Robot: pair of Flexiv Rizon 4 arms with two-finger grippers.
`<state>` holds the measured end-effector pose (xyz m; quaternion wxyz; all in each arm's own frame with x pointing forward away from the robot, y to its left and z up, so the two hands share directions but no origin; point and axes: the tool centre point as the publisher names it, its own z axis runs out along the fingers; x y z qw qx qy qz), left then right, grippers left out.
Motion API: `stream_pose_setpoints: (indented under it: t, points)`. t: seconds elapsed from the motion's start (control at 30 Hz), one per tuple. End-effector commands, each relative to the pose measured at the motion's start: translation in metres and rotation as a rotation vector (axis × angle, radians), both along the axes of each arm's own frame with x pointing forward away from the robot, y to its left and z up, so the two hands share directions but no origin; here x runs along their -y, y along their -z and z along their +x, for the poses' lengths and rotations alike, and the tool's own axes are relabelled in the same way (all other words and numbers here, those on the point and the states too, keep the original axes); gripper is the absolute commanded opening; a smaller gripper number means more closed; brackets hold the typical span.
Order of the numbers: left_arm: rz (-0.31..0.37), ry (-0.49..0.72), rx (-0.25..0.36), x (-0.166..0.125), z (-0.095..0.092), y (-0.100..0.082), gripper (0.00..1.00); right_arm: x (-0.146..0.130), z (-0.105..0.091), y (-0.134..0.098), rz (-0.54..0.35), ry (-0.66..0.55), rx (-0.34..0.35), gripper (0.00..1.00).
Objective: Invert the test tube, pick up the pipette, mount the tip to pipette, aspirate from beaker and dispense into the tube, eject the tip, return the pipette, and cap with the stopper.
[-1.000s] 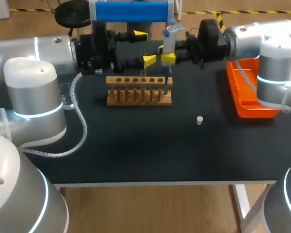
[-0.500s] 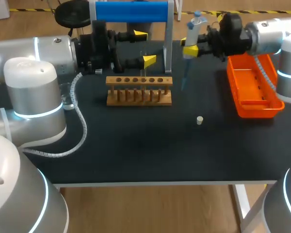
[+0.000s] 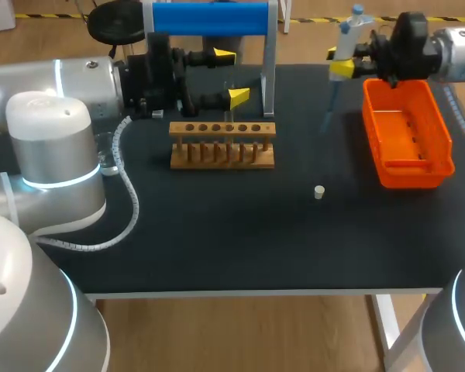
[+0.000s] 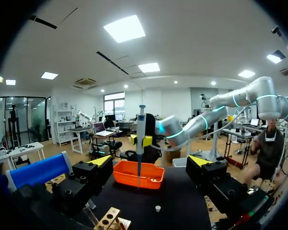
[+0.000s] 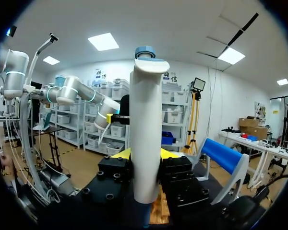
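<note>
My right gripper [image 3: 342, 67] is shut on the white pipette [image 3: 349, 32], upright with a blue tip [image 3: 327, 116] pointing down, just left of the orange bin [image 3: 442, 159]. In the right wrist view the pipette [image 5: 145, 129] stands between the fingers of my right gripper [image 5: 144, 155]. My left gripper [image 3: 231, 76] is open behind the wooden rack [image 3: 222, 145], its fingers either side of a thin glass tube [image 3: 226, 99] standing in the rack. A small stopper [image 3: 318, 191] lies on the mat. From the left wrist view, ahead of my left gripper [image 4: 150, 162], the pipette [image 4: 140, 139] hangs before the bin [image 4: 149, 181].
A blue pipette stand [image 3: 209, 17] rises at the back behind the rack. A glass beaker [image 3: 107, 159] sits at the left, partly hidden by my left arm. The stopper [image 4: 157, 208] lies between the rack [image 4: 108, 220] and the bin.
My right arm has carried the pipette from above the rack to the right, up beside the orange bin. The left arm and the tube have not moved.
</note>
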<state>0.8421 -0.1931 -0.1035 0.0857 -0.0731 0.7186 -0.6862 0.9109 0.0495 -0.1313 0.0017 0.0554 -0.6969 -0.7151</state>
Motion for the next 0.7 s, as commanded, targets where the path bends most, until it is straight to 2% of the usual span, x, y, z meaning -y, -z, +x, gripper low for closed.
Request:
stream_pose_setpoints:
  t: [0.03, 0.37, 0.7]
  points:
    - [-0.002, -0.002, 0.001, 0.001, 0.000, 0.001, 1.00, 0.020, -0.006, -0.002, -0.006, 0.029, 0.000, 0.00]
    - [-0.002, -0.002, 0.001, 0.001, 0.000, 0.001, 1.00, 0.067, -0.006, -0.009, 0.002, 0.121, -0.001, 0.00]
    - [-0.002, -0.002, 0.001, 0.001, 0.000, 0.001, 1.00, 0.109, -0.008, -0.012, 0.012, 0.165, 0.000, 0.00]
